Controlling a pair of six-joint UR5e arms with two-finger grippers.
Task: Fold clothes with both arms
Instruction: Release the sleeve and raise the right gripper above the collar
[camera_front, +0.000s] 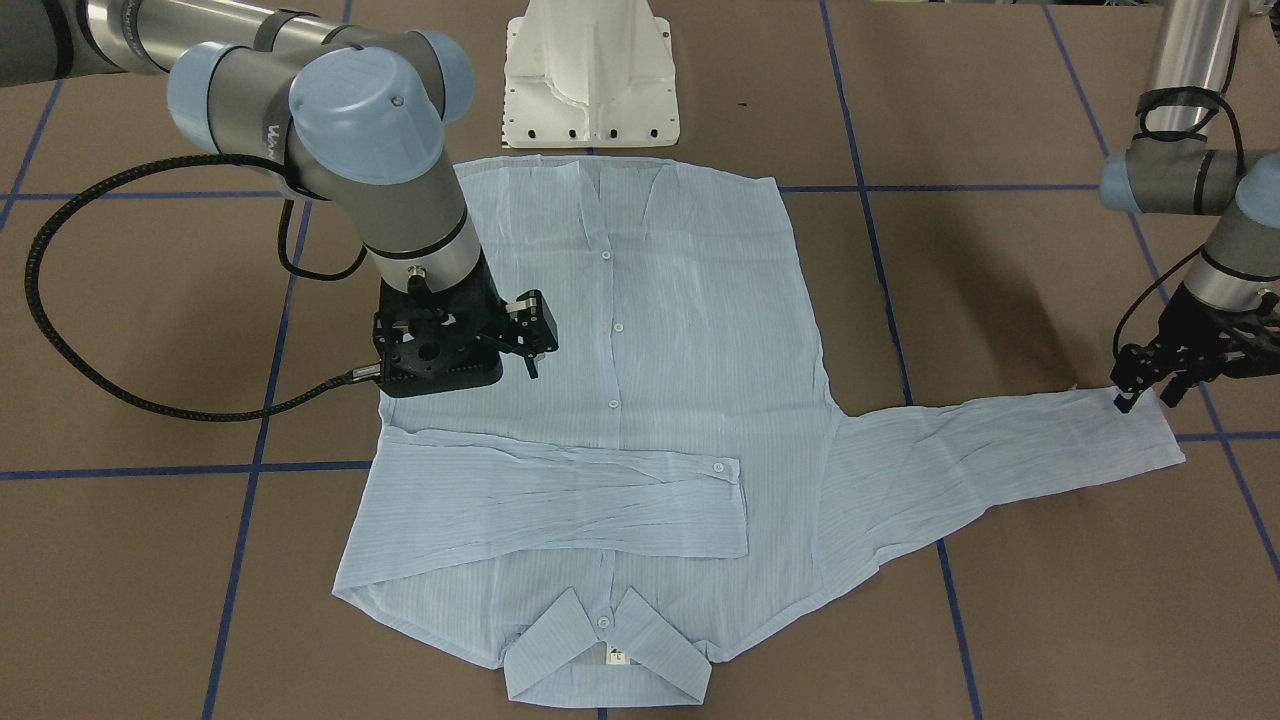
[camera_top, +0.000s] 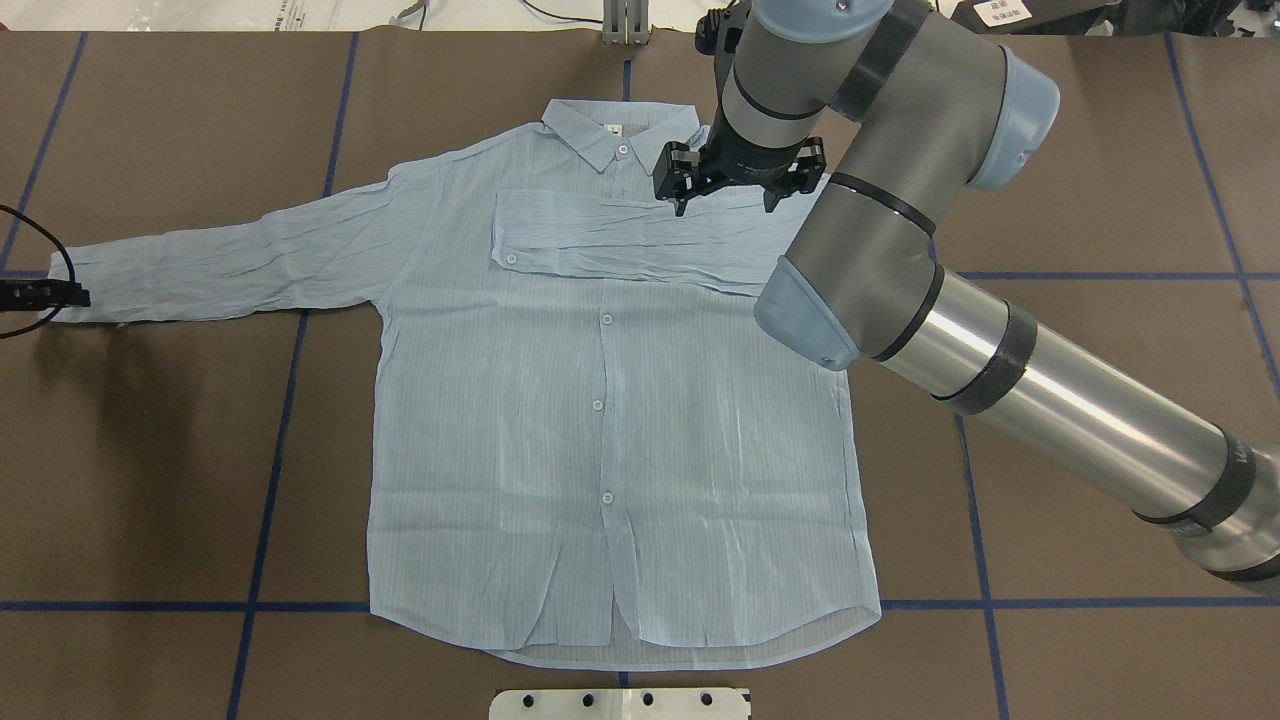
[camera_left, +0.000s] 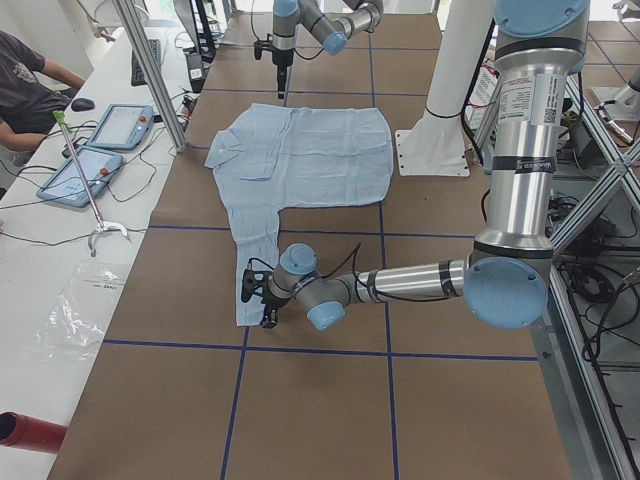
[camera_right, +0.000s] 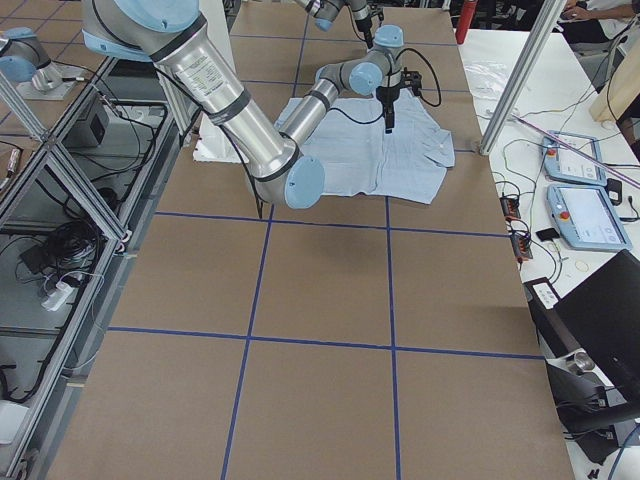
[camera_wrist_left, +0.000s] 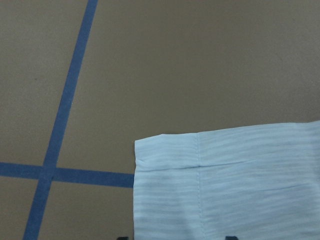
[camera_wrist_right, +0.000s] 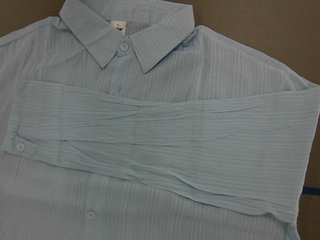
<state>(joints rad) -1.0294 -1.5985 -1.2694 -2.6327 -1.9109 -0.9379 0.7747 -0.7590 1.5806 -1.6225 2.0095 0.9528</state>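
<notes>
We find bare table (camera_top: 1100, 150) wide on both sides of the shirt (camera_top: 600, 420) and beyond its collar. The right arm (camera_top: 900, 270) slants in over the shirt's right edge and bars the way from that side, its gripper (camera_top: 728, 200) hanging spread above the folded sleeve. The left gripper (camera_front: 1146, 398) stands, fingers apart, at the outstretched cuff. The white base (camera_front: 590, 75) stands just beside the hem and narrows the room there.

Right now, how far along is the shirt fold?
Done: the folded sleeve lies across the chest of the shirt. In hand: the open left hand sits at the cuff of the outstretched sleeve, flat and ungripped. The open right hand hovers over the folded sleeve. Left: fold that second sleeve, then the body.
</notes>
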